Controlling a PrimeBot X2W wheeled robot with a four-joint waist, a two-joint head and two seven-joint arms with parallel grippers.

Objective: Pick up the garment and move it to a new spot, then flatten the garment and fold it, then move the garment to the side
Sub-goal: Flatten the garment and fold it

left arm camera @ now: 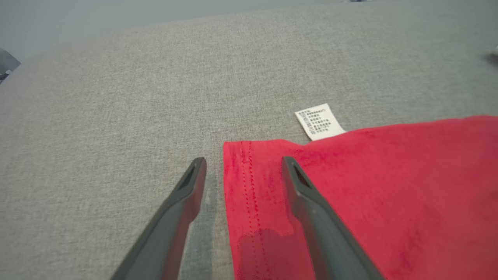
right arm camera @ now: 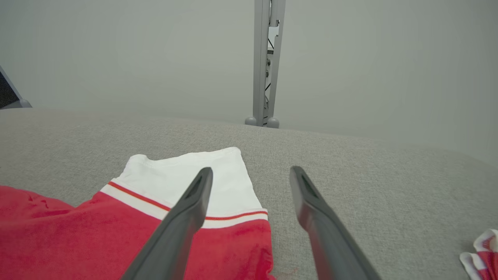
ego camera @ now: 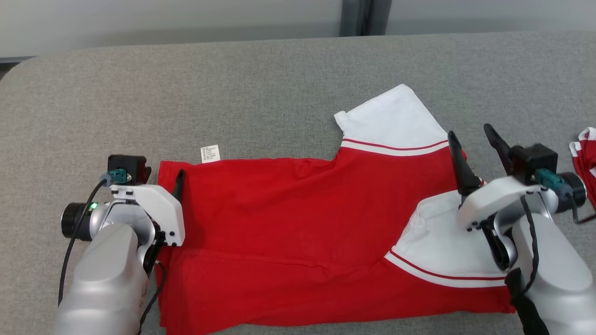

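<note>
The garment [ego camera: 288,218], a red shirt with white sleeves, lies spread on the grey table [ego camera: 233,93]. One white sleeve [ego camera: 396,121] points to the far side and the other [ego camera: 442,251] lies folded over the near right part. My left gripper [ego camera: 163,179] is open at the shirt's far left hem corner. In the left wrist view this gripper [left arm camera: 243,161] straddles the hem edge of the garment [left arm camera: 389,186], one finger over table and one over fabric. My right gripper [ego camera: 469,131] is open above the shirt's right edge. In the right wrist view the right gripper [right arm camera: 251,170] holds nothing over the garment [right arm camera: 78,233].
A white care label [ego camera: 210,153] [left arm camera: 320,121] sticks out from the shirt's far edge. Another red-and-white cloth [ego camera: 587,158] [right arm camera: 480,252] lies at the table's right edge. A grey post [ego camera: 363,16] [right arm camera: 266,62] stands behind the table.
</note>
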